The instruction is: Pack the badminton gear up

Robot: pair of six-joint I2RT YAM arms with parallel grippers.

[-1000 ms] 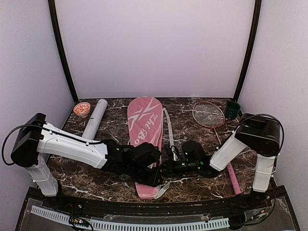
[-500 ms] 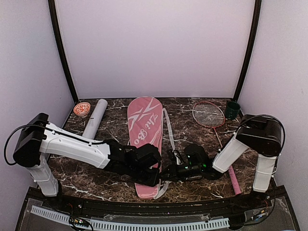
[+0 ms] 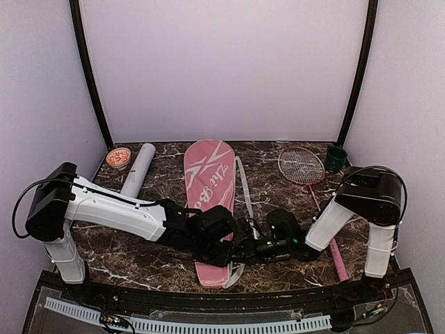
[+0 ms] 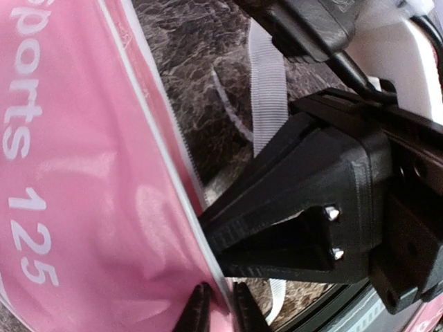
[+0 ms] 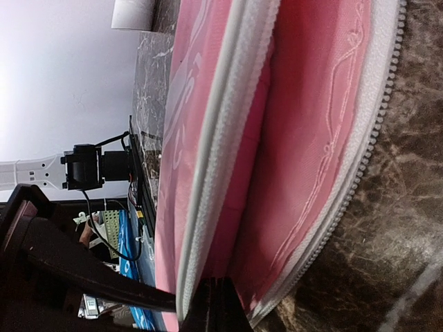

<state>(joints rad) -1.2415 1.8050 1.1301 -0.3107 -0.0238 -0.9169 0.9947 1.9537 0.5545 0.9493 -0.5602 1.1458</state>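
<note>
From above, the pink racket bag is seen lying lengthwise in the middle of the dark marbled table, with both arms brought together at its near right edge. The left gripper and the right gripper are crowded there, and their jaws are hidden by the wrists.

The left wrist camera fills that gap. The left gripper is shown nearly closed, with the bag's white-piped edge pinched between its fingertips. The black body of the right gripper is pointed at the same edge just above. A grey webbing strap lies on the marble behind it.

Only the right wrist view shows the bag parted along its zip, the upper flap lifted off the lower. The right gripper is closed at the flap's rim; no fabric is caught in it.

A white cardboard tube and a small red bowl lie to the bag's left. A red-framed racket and a dark green cup lie to its right, apart from the bag.
</note>
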